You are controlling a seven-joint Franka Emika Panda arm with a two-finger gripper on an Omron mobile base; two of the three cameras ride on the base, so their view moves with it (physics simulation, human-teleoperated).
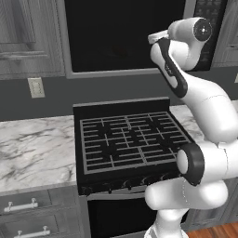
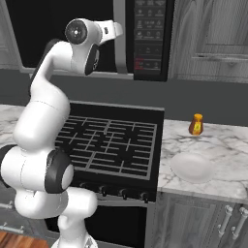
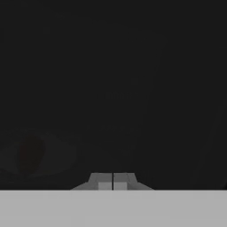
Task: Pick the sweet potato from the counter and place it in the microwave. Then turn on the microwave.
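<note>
Gripper closed and empty, facing the microwave's dark glass door above the stove. Behind the glass the sweet potato shows as a dim reddish oblong, long axis upright in the hand view, on the plate inside.

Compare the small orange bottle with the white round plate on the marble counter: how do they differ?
The small orange bottle stands upright; the white round plate lies flat. The bottle is narrow and vivid orange with a yellow label; the plate is broad and pale. Both rest on the marble counter, right of the stove.
</note>
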